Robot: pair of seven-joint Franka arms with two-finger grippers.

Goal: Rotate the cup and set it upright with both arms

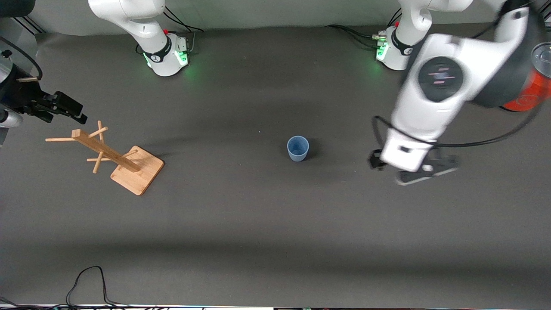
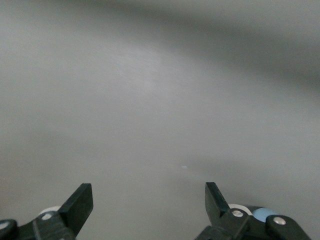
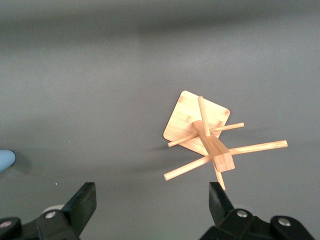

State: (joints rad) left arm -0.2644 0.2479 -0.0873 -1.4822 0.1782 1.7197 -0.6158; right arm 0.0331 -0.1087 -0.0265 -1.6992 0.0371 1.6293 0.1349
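Note:
The light-blue cup (image 1: 298, 148) stands upright, mouth up, near the middle of the table. Its edge also shows in the right wrist view (image 3: 6, 160). My left gripper (image 1: 413, 172) hangs over bare table beside the cup, toward the left arm's end, apart from it. In the left wrist view it (image 2: 148, 192) is open and empty over grey table. My right gripper (image 1: 62, 115) is up at the right arm's end of the table, above the wooden rack. In the right wrist view it (image 3: 151, 192) is open and empty.
A wooden peg rack (image 1: 112, 157) on a square base stands toward the right arm's end; it also shows in the right wrist view (image 3: 210, 137). An orange can (image 1: 533, 86) sits at the left arm's end, partly hidden by that arm. Cables (image 1: 90, 284) lie at the front edge.

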